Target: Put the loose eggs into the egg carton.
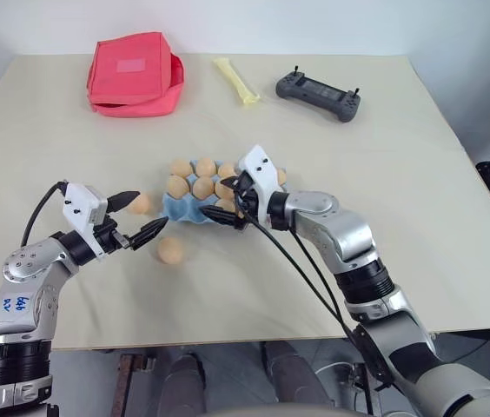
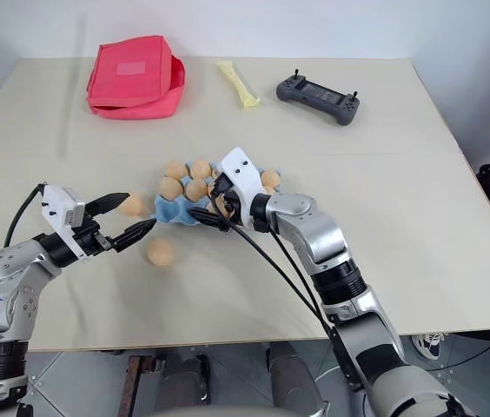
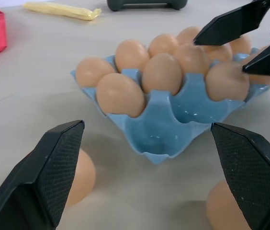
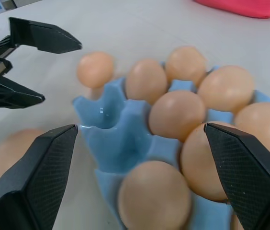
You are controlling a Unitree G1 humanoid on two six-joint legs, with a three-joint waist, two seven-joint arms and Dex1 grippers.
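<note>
The carton point(image 1: 195, 205) sits near the middle of the table point(image 1: 419, 174), most of its cups filled with eggs. In the left wrist view the corner cup nearest the left gripper is bare, with another empty cup beside it and eggs in the other cups around it.

Two loose eggs lie on the table beside that corner. One egg point(image 1: 140, 203) rests just left of the carton, right by the upper finger of the left gripper point(image 1: 139, 217). The other egg point(image 1: 169, 250) lies in front of the carton, a little apart from it and just below the left gripper's lower finger.

The left gripper is spread wide and grasps nothing; it points level toward the carton's empty corner, its two fingers framing the carton in its wrist view.

The right gripper point(image 1: 225, 198) hangs over the carton's near right part, fingers spread wide with nothing between them. In its wrist view an egg sits in the cup directly below, and the left gripper's black fingers show beyond the carton. The right arm and its black cables cross in front of the carton's right end and hide the cups there.

At the far edge of the table, well apart from the carton, lie a red pouch point(image 1: 135, 73), a yellow packet point(image 1: 238, 81) and a dark controller point(image 1: 318, 94).
</note>
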